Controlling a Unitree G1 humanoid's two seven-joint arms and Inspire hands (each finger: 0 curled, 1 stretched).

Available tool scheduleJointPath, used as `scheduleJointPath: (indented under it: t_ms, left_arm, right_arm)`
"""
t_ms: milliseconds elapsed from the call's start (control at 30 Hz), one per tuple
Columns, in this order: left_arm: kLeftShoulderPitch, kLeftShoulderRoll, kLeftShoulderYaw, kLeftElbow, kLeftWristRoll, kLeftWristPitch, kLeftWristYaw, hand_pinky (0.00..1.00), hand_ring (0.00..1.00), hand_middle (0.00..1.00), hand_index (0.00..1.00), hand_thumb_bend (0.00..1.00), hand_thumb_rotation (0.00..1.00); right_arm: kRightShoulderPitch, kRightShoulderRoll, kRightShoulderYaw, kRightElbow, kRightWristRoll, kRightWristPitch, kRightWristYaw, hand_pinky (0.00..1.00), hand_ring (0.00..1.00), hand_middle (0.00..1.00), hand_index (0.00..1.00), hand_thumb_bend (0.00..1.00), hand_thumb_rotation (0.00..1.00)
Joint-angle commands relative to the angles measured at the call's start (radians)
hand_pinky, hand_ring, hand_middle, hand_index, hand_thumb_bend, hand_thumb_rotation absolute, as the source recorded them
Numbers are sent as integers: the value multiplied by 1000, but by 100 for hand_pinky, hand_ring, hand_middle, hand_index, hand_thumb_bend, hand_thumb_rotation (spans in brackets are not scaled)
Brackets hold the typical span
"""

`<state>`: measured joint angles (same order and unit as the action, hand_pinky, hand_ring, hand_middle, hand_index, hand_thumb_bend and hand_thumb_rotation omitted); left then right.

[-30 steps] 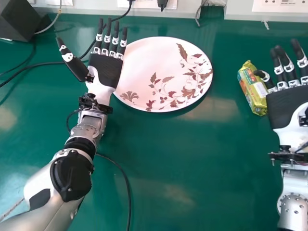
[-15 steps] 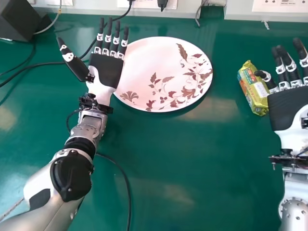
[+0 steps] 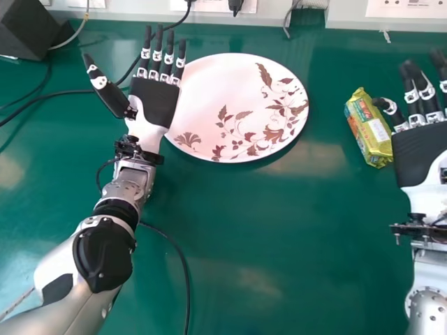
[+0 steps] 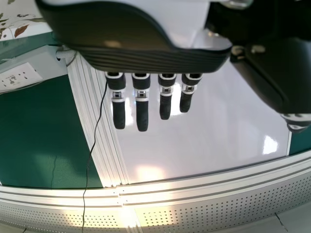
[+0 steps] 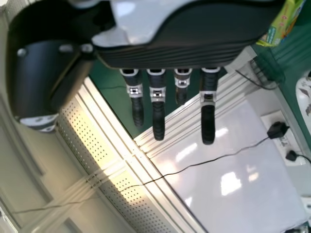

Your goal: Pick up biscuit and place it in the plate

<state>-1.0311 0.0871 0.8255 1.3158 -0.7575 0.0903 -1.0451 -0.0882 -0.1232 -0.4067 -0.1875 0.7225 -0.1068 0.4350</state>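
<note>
Toward the far edge of the green surface, and well over to its right side, the biscuit packet lies aslant in its yellow wrapper, with open space between it and the flowered plate. Just beside it is the right hand, its fingers extended and apart, clamped on nothing; whether the nearest finger touches the wrapper, I cannot tell. The left hand is beside the plate, fingers likewise straight and spread, overlapping the rim as seen from the head.

The step at hand looks to be lining up for the grasp, and that is where most of the trouble sits. The packet is on the thumb side of the right hand, so curling the fingers from this pose would probably catch only air. A sideways sweep to correct it could shove the packet toward the plate or spin it, since the wrapper looks slick and the surface smooth. The hand probably needs to turn and come over the packet first; squeezing too hard then might crush the biscuits, too lightly let them slip. Later, a low carry could knock the rim, and any shift of the left hand might nudge the plate out of line.
</note>
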Motion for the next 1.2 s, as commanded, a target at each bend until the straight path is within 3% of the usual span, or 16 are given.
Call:
scheduleJointPath:
  t_ms: [0, 233, 467, 767, 900, 1067, 1167]
  left_arm:
    - [15, 9, -3, 0, 2, 9, -10, 81, 86, 96, 100, 100, 52]
    - [15, 9, -10, -2, 10, -1, -5, 83, 89, 96, 100, 100, 49]
    - [12, 4, -7, -1, 4, 0, -5, 87, 88, 96, 100, 100, 56]
    - [12, 4, -8, -1, 7, -11, 6, 82, 86, 94, 100, 100, 59]
    - [12, 4, -7, 0, 5, -6, 0, 84, 87, 96, 100, 99, 57]
    - [11, 4, -9, 0, 9, -16, 3, 73, 85, 95, 100, 100, 64]
    - [11, 4, -8, 0, 7, -13, 4, 72, 85, 94, 100, 100, 66]
  right_arm:
    - [26, 17, 13, -34, -35, -25, -24, 49, 61, 74, 86, 83, 28]
    - [26, 50, 49, -120, -158, -66, -143, 49, 61, 74, 85, 85, 26]
    - [18, 48, 78, -157, -311, -120, -234, 49, 61, 74, 85, 84, 25]
    - [34, 36, 103, -213, -483, -133, -326, 48, 61, 73, 84, 85, 26]
    - [34, 20, 108, -235, -547, -123, -352, 48, 61, 73, 85, 84, 26]
    - [21, 4, 119, -245, -750, -126, -440, 48, 60, 73, 84, 84, 28]
    - [14, -5, 129, -256, -848, -120, -483, 48, 60, 73, 84, 84, 28]
